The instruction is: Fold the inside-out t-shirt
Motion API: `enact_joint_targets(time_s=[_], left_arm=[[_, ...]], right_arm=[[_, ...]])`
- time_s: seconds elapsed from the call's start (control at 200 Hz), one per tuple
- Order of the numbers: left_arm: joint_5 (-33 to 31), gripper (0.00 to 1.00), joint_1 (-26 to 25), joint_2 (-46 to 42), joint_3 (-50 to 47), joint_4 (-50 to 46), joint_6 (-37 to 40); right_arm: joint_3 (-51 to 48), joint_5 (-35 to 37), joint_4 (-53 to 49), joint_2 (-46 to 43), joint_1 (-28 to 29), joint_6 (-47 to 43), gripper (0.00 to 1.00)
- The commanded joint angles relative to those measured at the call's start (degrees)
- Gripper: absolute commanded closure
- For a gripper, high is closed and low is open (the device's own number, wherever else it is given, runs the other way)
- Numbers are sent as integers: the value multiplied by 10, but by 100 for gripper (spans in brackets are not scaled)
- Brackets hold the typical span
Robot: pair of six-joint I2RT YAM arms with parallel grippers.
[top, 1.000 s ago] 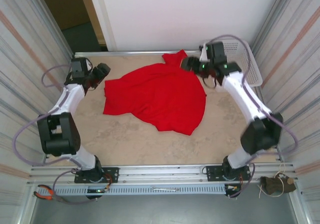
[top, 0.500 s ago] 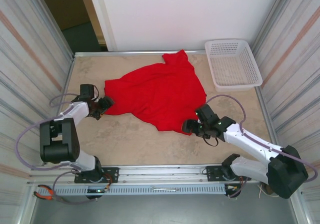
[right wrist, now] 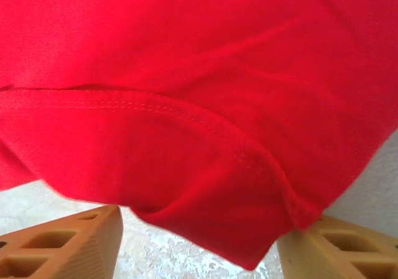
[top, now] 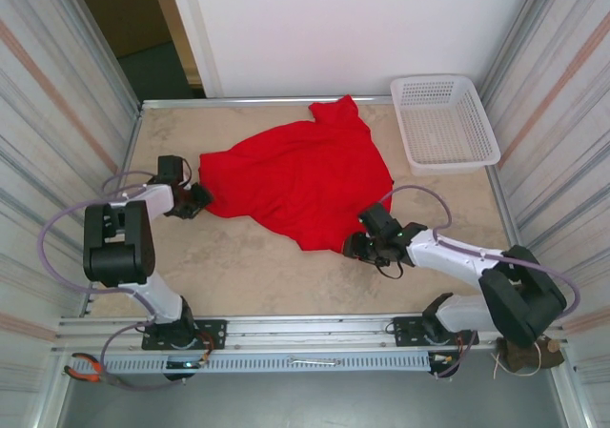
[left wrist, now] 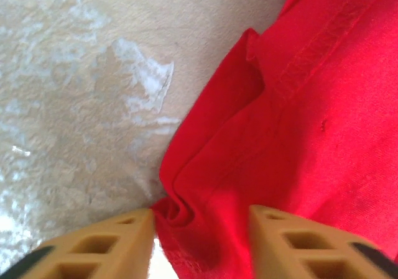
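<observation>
A red inside-out t-shirt (top: pixel 305 185) is spread, rumpled, mid-worktop (top: pixel 248 266). Its left edge is straddled by the left gripper (left wrist: pixel 200 220), jaws part-open; whether the cloth is pinched cannot be told. Its near hem is flanked by the right gripper (right wrist: pixel 199 229), jaws apart.

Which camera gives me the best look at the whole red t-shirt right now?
Top external: the t-shirt lies spread and rumpled with most of its outline visible. The left wrist view gives a close-up of a bunched corner; the right wrist view, a close-up of a stitched hem.
</observation>
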Motion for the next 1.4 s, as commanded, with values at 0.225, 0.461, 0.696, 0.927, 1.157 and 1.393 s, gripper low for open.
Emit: enact_joint_targets(time_s=[0.225,0.461,0.696,0.927,1.157,1.393], left_arm=[[64,100,8,-131,1,-51,-19],[103,100,9,-191,45,-45,-99],[87,100,7,-61,100,-40,-90],[74,100,9,0,122,-48,-63],[72,100,8,-14,110,-42,-50],[72,100,9,-23,108,-43,-43]], right_arm=[[124,-12,-97,-139,-43,-39,100],[309,-132,-97,-63,-205,-80,100],[487,-175,-59,219,-230,-123,38],[404,-129,-79,183,-212,-136,33],[216,-89,-31,139,-174,-97,30],[203,-74,8,202,-139,-74,32]])
